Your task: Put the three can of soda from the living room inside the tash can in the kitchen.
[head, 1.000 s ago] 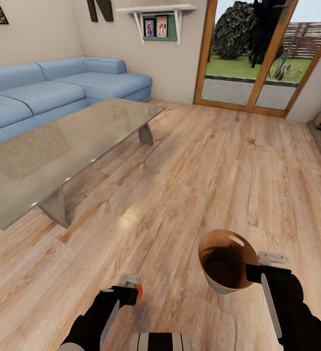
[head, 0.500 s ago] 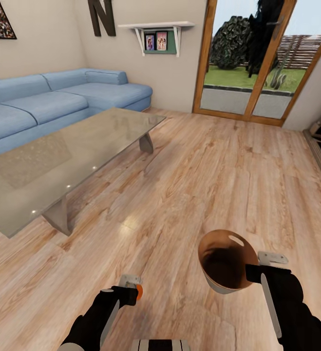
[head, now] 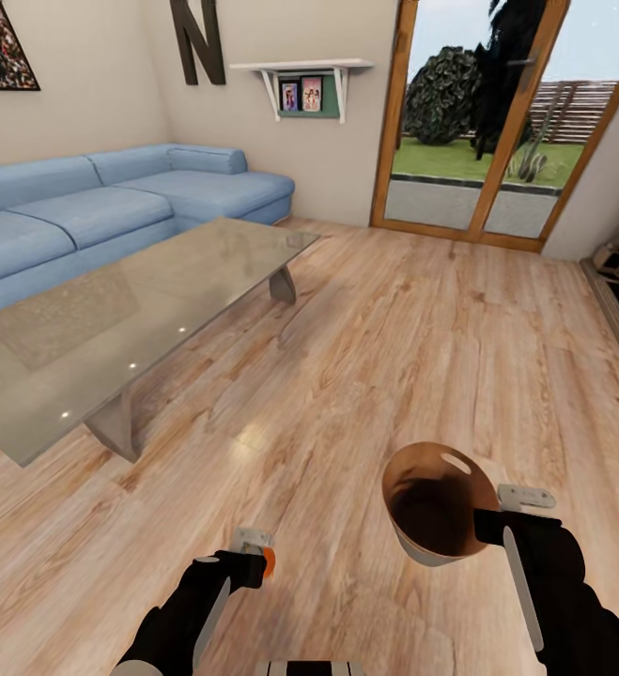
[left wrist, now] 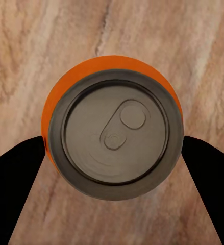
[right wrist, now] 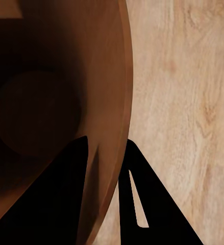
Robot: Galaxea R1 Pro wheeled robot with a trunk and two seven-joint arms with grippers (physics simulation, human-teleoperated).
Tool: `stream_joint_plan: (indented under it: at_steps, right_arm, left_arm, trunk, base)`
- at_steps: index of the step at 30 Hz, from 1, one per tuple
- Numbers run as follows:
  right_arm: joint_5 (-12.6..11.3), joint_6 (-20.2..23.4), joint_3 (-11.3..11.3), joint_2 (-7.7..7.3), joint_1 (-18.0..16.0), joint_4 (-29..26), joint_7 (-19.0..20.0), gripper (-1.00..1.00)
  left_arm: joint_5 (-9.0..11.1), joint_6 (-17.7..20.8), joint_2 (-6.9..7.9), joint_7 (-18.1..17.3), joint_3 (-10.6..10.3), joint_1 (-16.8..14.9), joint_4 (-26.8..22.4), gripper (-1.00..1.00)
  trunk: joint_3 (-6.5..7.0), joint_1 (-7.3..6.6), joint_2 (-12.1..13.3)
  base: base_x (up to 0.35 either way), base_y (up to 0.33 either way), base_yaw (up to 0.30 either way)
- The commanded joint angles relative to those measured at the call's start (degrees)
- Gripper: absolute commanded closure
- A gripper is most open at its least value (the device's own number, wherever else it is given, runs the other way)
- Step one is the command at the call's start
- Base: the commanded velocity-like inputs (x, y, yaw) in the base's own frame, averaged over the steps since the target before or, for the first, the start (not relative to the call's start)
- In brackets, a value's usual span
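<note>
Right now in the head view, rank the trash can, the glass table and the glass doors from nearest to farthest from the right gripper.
1. Trash can: its rim is clamped in the right gripper.
2. Glass table: ahead on the left, before the sofa.
3. Glass doors: far wall, ahead.

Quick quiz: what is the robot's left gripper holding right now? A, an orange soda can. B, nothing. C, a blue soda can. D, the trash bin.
A: the left gripper has its fingers on either side of an orange soda can, seen end-on with its pull tab; the right gripper holds the trash bin.
</note>
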Motion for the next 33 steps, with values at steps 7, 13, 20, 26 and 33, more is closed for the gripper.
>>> stream_joint_plan:
  at_steps: [7,13,20,26,33]
  right_arm:
    - [-0.24,0.00,0.01,0.00,-0.01,-0.01,0.08,1.00]
    - [-0.24,0.00,0.01,0.00,-0.01,-0.01,0.08,1.00]
    - [-0.24,0.00,0.02,0.00,-0.01,-0.01,0.08,1.00]
    - [-0.24,0.00,0.02,0.00,-0.01,-0.01,0.08,1.00]
    - [-0.24,0.00,0.02,0.00,-0.01,-0.01,0.08,1.00]
  left_arm:
    - [0.02,0.00,0.00,-0.03,0.00,0.00,0.02,1.00]
    - [0.05,0.00,0.00,-0.09,0.01,0.00,0.08,1.00]
    - [0.06,0.00,0.00,-0.08,0.00,0.00,0.09,1.00]
    - [0.06,0.00,0.00,-0.08,0.00,0.00,0.09,1.00]
    - [0.06,0.00,0.00,-0.08,0.00,0.00,0.09,1.00]
  trunk:
    - [1.19,-0.66,1.20]
    - [2.82,-1.98,3.61]
    - [4.73,-3.52,6.42]
    - [6.36,-4.83,8.82]
    - [8.26,-6.37,11.63]
  base:
    - [0.000,0.000,0.000]
    - [0.000,0.000,0.000]
    - [0.000,0.000,0.000]
    - [0.000,0.000,0.000]
    - [0.000,0.000,0.000]
